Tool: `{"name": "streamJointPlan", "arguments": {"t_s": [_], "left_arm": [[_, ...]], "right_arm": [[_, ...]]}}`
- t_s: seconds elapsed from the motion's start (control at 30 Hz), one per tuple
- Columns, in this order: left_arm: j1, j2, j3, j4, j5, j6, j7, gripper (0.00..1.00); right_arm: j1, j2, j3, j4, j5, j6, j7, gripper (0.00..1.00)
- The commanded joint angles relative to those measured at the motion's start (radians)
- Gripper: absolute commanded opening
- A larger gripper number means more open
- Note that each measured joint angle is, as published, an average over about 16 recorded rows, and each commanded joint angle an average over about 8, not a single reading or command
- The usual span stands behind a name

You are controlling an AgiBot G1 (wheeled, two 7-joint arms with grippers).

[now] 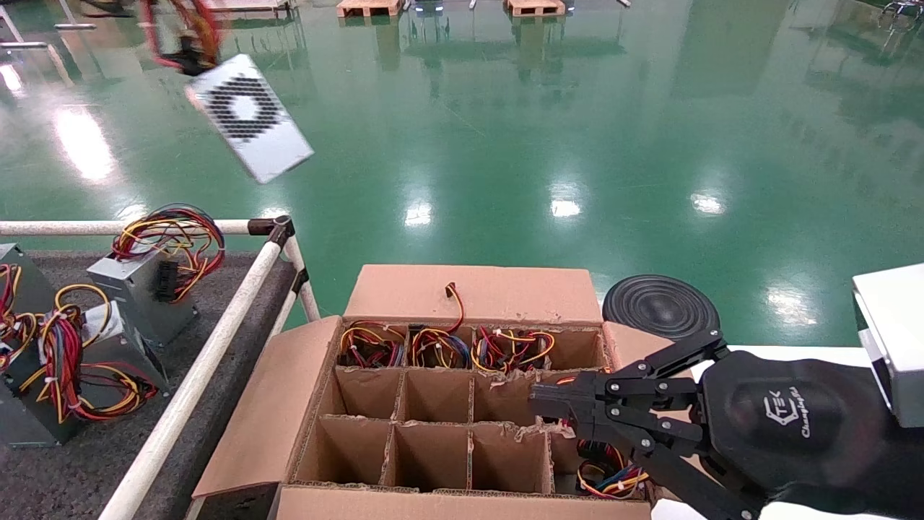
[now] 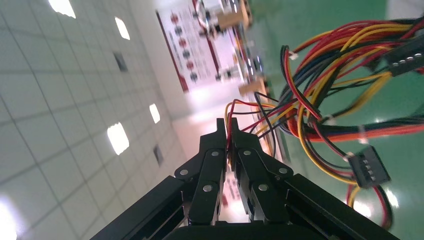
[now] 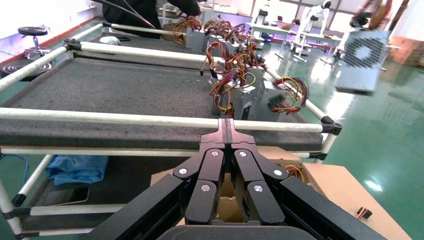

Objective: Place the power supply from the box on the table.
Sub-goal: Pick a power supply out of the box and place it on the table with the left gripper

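Shiny green floor [image 1: 505, 144] all around, with bright lights showing in it.

Head view: Big brown box [image 1: 469, 292] low in the middle, flaps open, split into square cells. Empty cells near the front, wire bundles in the back row and in the corner cell by the right claw. Grey tabletop [image 1: 72, 462] to the left of the box, with white rails around it. Several other units [image 1: 137, 289] resting there with their wires. High up on the left, over the floor beyond the tabletop: supply [image 1: 249, 115], tilted, fan holes facing this way, dangling from its wires [image 1: 180, 32]. Well apart from the box and not yet on the tabletop. Right claw [image 1: 538, 401] parked low over the right side of the box, tips pressed together, holding nothing. Black round stool [image 1: 658, 307] on the floor behind it.

Left wrist view: Left claw [image 2: 228, 131] pinched tight on a few thin wires [image 2: 320, 95] of the red, yellow and black bundle. Probably held by the wires because the cells are too tight to grab the metal body. Body of the supply not seen here, so likely hanging just below the claw and free to swing.

Right wrist view: Right claw [image 3: 226, 127] closed and empty, aimed across the tabletop [image 3: 100, 90]. Supply [image 3: 361, 60] far off and high, past the far rail. Most likely kept here to stay out of the way.
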Motion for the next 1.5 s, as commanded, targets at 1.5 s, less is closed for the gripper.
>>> {"name": "streamJointPlan", "arguments": {"t_s": [1.5], "left_arm": [[-0.015, -0.066, 0.113, 0.153, 0.135, -0.205, -0.061, 0.00]], "right_arm": [[0.000, 0.000, 0.000, 0.000, 0.000, 0.000, 0.000, 0.00]]}}
